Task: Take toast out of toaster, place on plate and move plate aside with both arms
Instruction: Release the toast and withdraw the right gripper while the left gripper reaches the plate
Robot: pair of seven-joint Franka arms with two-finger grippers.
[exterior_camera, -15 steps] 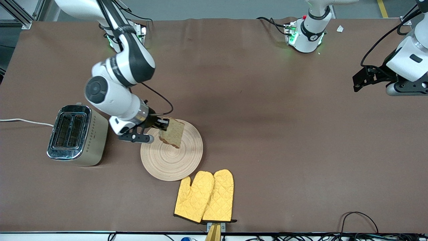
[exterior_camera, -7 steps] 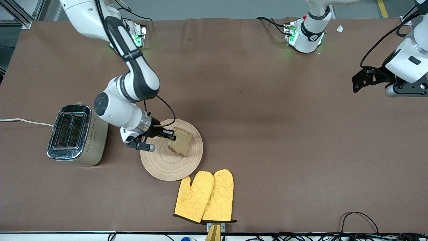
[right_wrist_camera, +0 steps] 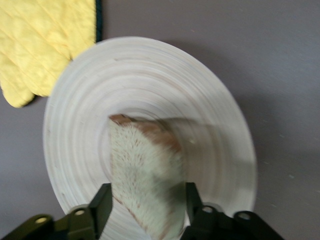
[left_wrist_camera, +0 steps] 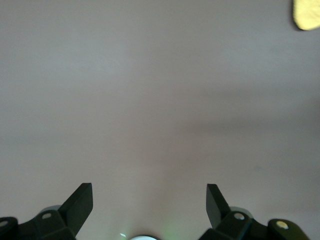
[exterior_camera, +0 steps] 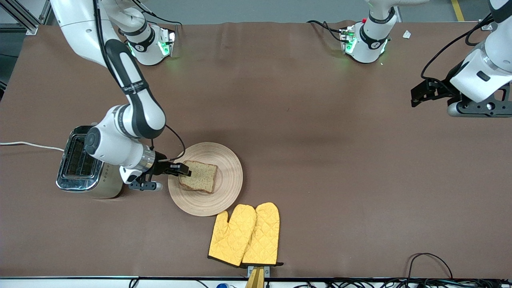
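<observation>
**Toast tilted over the plate, right hand at its edge**

The toast (exterior_camera: 199,181) is still tilted over the wooden plate (exterior_camera: 228,168), over the half of the plate toward the right arm's end of the bench (exterior_camera: 320,140). The right hand (exterior_camera: 185,171) sits low over the plate's rim on the toaster side, at the slice's edge. In the right wrist view the toast (right_wrist_camera: 147,170) fills the space between the two fingers (right_wrist_camera: 101,205), which stand at its two sides; whether they press on it or have let go cannot be told from either view.

The toaster (exterior_camera: 86,164) stands just beside the plate, toward the right arm's end, partly covered by the right arm. A pair of yellow oven mitts (exterior_camera: 246,235) lies nearer to the front camera than the plate, one thumb tip at the plate's rim.

The left hand (exterior_camera: 418,97) waits in the air well apart from the plate, over bare bench at the left arm's end, its fingers (left_wrist_camera: 80,202) spread wide with nothing between them.
</observation>
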